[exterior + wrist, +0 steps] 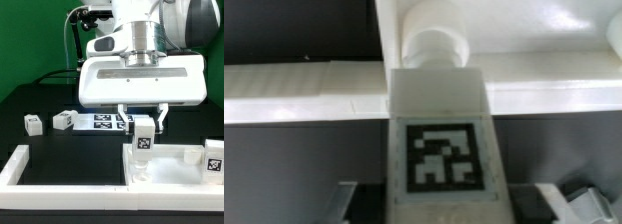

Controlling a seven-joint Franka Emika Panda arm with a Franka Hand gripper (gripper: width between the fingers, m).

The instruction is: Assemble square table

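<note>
In the exterior view we see the tool (143, 120) clamped on one leg block (143, 138), its long axis vertical, straight beneath the tool at the square slab's (178, 172) corner. We count one slab and four legs: this one, a standing leg (212, 160), a loose leg (33, 122) and a second loose leg (63, 120) on the table (70, 145). In the wrist view, the leg block (441, 150) points toward the square slab (295, 85).

In my hand (144, 122) the leg (441, 95) is smooth white plastic, faintly glossy like the slab (175, 172) just below it.
</note>
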